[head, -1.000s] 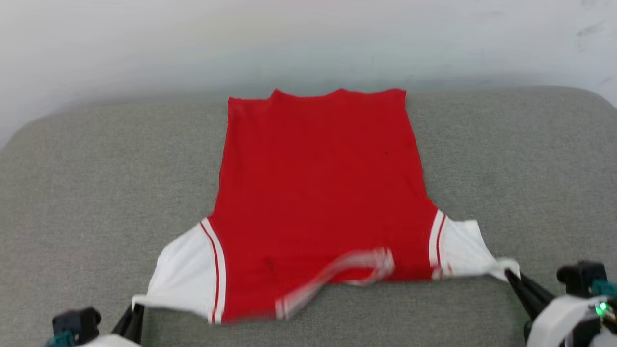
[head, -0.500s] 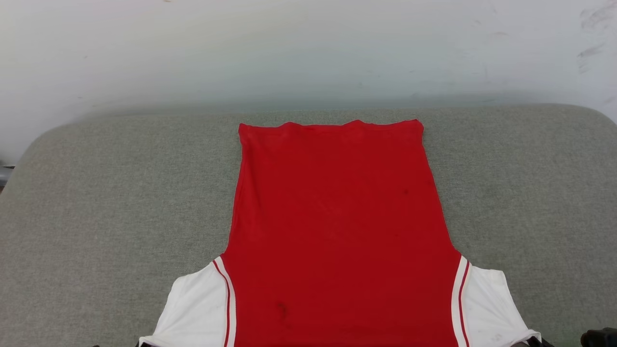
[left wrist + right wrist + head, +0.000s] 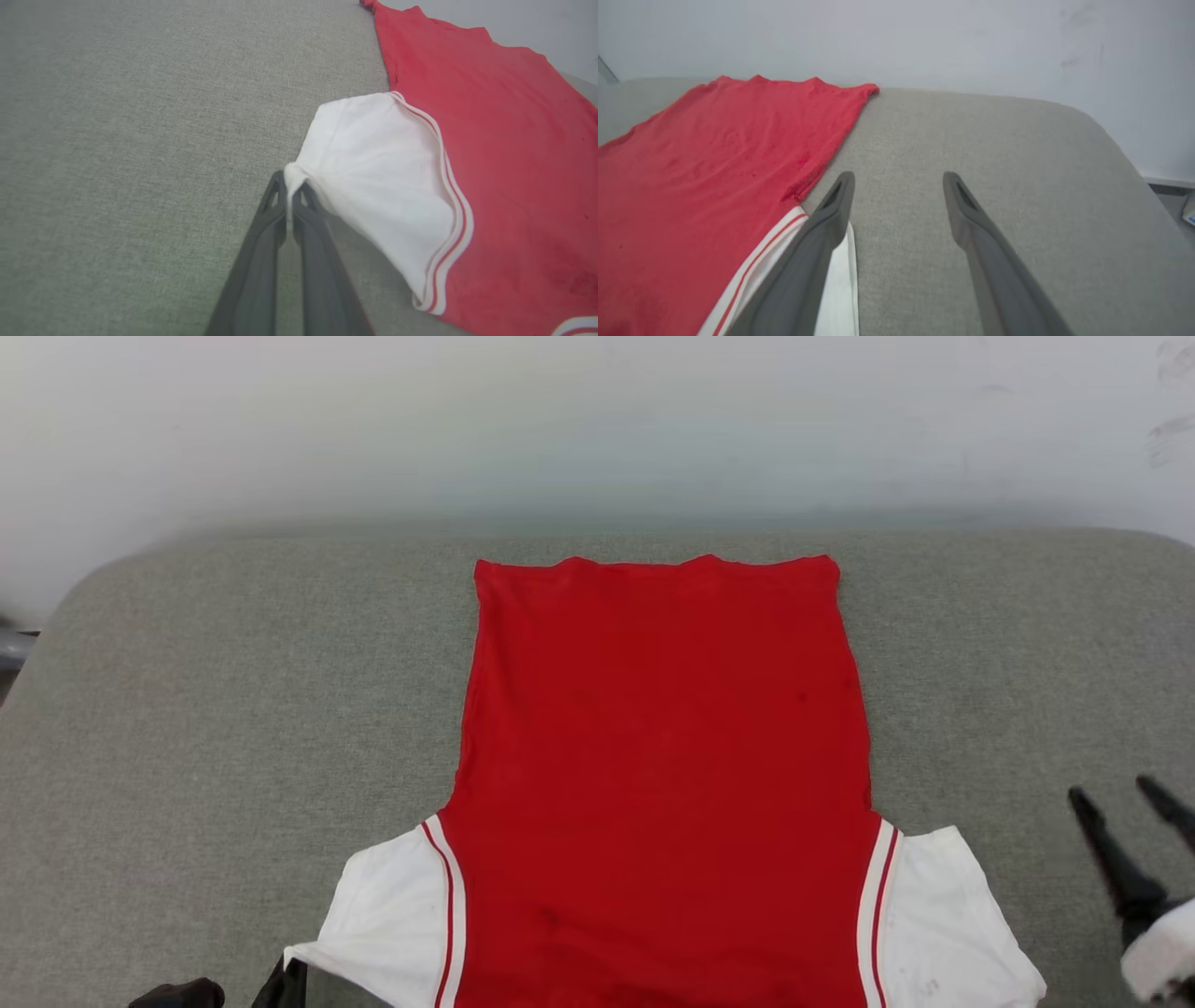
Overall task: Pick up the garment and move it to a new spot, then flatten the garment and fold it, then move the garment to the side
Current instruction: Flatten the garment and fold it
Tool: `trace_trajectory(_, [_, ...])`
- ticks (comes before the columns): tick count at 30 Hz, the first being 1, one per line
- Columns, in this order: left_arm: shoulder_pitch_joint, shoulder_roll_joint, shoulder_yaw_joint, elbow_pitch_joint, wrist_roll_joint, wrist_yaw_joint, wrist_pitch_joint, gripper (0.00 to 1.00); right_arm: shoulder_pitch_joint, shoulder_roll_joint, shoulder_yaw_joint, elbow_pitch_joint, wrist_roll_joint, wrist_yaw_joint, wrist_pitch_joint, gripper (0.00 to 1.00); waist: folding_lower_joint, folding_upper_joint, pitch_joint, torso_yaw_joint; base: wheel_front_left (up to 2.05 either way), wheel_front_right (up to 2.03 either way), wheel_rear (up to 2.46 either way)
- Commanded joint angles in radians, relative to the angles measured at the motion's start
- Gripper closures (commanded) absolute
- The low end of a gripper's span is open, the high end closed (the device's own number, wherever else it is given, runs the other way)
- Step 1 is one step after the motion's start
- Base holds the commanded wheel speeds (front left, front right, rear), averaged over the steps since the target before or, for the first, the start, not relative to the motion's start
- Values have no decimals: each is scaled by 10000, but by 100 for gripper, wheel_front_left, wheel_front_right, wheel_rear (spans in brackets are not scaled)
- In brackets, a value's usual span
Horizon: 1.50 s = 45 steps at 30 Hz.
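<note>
Placement: garment [image 3: 658,756] is laid flat on the grey surface [image 3: 233,709], plain red side up | left gripper [image 3: 290,186]: pinched on left sleeve tip [image 3: 299,170] | right gripper [image 3: 897,177]: spread wide, empty, just beside right sleeve [image 3: 943,915] | remaining: folding and moving aside are judged not yet begun.

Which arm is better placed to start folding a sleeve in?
Left. The left tool is shut on the corner of a white sleeve of the garment; the right tool stands open beside the other sleeve, holding nothing.
</note>
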<state>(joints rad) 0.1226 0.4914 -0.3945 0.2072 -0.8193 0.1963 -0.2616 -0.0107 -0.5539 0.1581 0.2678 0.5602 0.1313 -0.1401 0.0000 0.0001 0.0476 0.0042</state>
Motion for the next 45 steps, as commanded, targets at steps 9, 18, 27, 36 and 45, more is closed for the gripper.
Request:
trace_trajectory(9, [-859,-26,14,-964,706,189,-47,100,-3106,-214,-1561,-2897,-764,-11,2454,0,0,-1,1383,661,0,0,0])
trace_trajectory(18, [-1990,-536,-48,-1718,1339,99,-39,100,-6942,-623,-1128,-1843,-269,-10,6111,0,0,-1,3152,1670,0,0,0])
trace_trajectory(27, [-2680,-1266,114,-2121,1958,-245,-39,100,-9779,-1033,-51,134,139,-10,10689,0,0,-1,4645,2336,0,0,0])
trace_trajectory(36, [-3228,-1967,287,-2155,2433,-651,-39,100,-11203,-933,564,1173,-426,-10,12347,0,0,-1,5826,2843,0,0,0])
trace_trajectory(45, [-3410,-2493,442,-1783,2785,-1078,-8,100,-10491,-711,914,2354,-551,-8,12299,0,0,-1,6217,3159,0,0,0])
